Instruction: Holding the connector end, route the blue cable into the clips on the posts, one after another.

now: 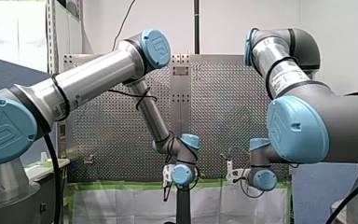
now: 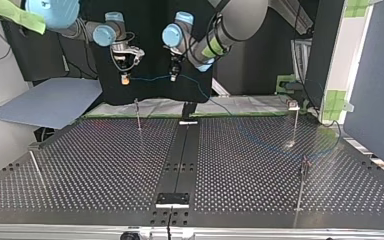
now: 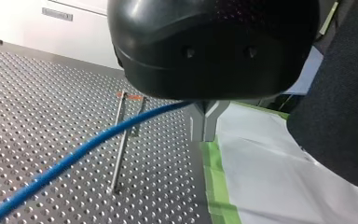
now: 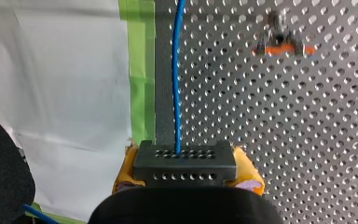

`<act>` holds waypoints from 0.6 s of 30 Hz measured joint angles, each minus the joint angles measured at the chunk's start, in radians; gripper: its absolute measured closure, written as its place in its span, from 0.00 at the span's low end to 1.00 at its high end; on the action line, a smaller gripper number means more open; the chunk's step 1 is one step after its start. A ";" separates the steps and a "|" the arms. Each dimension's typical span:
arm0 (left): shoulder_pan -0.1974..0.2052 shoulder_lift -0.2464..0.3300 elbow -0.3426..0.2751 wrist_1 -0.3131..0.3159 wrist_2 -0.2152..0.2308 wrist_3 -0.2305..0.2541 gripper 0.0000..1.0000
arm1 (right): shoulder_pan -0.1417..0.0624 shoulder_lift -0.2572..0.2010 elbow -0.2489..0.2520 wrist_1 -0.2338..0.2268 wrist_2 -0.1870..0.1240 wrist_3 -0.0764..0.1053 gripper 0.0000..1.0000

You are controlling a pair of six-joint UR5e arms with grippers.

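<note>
The blue cable (image 2: 147,78) hangs stretched between my two grippers, high above the table's far edge in the top view. My right gripper (image 2: 125,77) with yellow pads (image 4: 249,170) is shut on the black perforated connector (image 4: 185,158). From the connector the cable (image 4: 177,84) runs straight ahead. My left gripper (image 2: 173,75) has its metal fingers (image 3: 204,126) shut on the cable (image 3: 74,156), which trails away down over the perforated plate. A thin post with an orange clip (image 3: 129,97) stands beside that stretch of cable.
Several thin posts stand on the perforated table (image 2: 105,165): one at the far side (image 2: 137,112), two at the top view's right (image 2: 296,122) (image 2: 302,185), one leaning at its left (image 2: 36,167). Green tape (image 3: 216,186) and white sheeting (image 3: 279,177) border the plate.
</note>
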 joint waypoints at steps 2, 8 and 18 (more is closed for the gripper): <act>-0.005 -0.001 0.012 -0.004 0.001 0.000 0.99 | -0.022 0.000 -0.005 0.003 -0.022 -0.005 1.00; -0.008 -0.033 0.067 -0.037 0.005 0.001 0.99 | -0.086 0.000 -0.037 0.045 -0.087 -0.045 1.00; -0.012 -0.077 0.160 -0.065 0.006 -0.001 0.99 | -0.109 0.000 -0.063 0.065 -0.187 -0.055 1.00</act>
